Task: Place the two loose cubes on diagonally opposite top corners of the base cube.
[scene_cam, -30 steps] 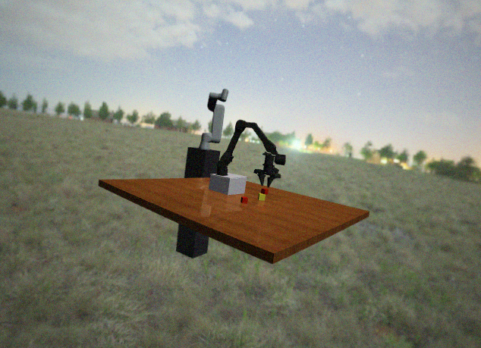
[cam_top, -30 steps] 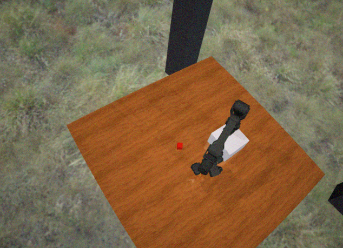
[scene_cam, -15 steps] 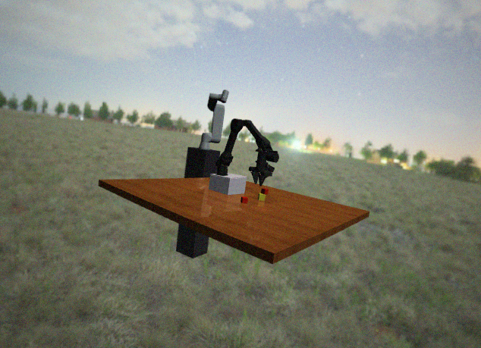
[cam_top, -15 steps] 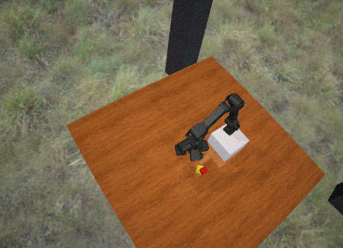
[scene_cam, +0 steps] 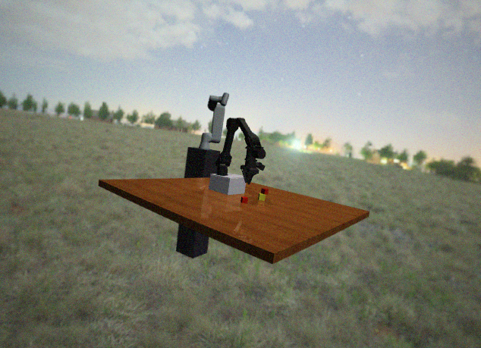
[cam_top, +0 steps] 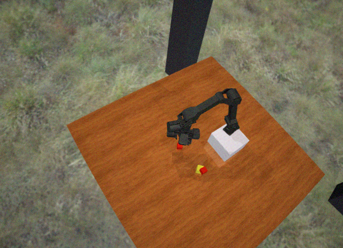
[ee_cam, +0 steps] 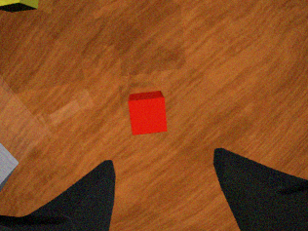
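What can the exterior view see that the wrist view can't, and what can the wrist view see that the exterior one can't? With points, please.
Exterior only: sky, trees, grey arm [scene_cam: 218, 120], black arm [scene_cam: 230, 142] and second red cube [scene_cam: 265, 190].

Wrist only: a clear gap between the pincer's fingers.

Both: pincer [scene_cam: 249, 181] [ee_cam: 165, 163], one red cube [scene_cam: 244, 199] [ee_cam: 148, 116], yellow cube [scene_cam: 262, 197] [ee_cam: 30, 3], whitish box [scene_cam: 236, 185] [ee_cam: 6, 166], wooden table [scene_cam: 279, 224] [ee_cam: 253, 87].

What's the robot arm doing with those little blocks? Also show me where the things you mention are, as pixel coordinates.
The arm is handling nothing: its end effector [cam_top: 185, 140] [scene_cam: 249, 180] [ee_cam: 165, 163] is open, above the table near a loose red cube [cam_top: 179, 146] [scene_cam: 244, 199] [ee_cam: 149, 116]. Another red cube [cam_top: 203, 170] [scene_cam: 265, 190] already sits on the yellow cube [cam_top: 198, 169] [scene_cam: 262, 197] [ee_cam: 19, 3]. The loose one probably goes there next.
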You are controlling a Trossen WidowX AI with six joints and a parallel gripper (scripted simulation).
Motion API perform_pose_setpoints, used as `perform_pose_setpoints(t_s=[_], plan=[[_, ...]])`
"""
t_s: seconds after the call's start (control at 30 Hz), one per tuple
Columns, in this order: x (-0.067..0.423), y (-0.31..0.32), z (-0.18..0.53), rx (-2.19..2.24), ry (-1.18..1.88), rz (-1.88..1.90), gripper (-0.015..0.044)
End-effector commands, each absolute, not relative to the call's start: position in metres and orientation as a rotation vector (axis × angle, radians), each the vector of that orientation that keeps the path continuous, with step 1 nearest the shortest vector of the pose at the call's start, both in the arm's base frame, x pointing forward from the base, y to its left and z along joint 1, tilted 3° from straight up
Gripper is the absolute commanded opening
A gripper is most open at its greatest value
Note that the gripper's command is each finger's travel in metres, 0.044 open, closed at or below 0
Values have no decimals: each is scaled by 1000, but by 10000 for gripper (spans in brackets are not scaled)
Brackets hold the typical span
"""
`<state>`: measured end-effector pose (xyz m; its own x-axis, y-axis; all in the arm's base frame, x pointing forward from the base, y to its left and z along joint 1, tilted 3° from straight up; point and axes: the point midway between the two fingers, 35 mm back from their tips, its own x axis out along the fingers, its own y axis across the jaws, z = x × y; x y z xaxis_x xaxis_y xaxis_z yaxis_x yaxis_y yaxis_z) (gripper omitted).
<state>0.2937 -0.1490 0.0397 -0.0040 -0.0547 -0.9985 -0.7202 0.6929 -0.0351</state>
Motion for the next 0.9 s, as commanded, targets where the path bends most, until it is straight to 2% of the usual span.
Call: perform_pose_setpoints(t_s=[0.0,0.87], plan=[[290,-150,5,-665,1517,605,265],[287,-152,-50,-665,1518,605,265]])
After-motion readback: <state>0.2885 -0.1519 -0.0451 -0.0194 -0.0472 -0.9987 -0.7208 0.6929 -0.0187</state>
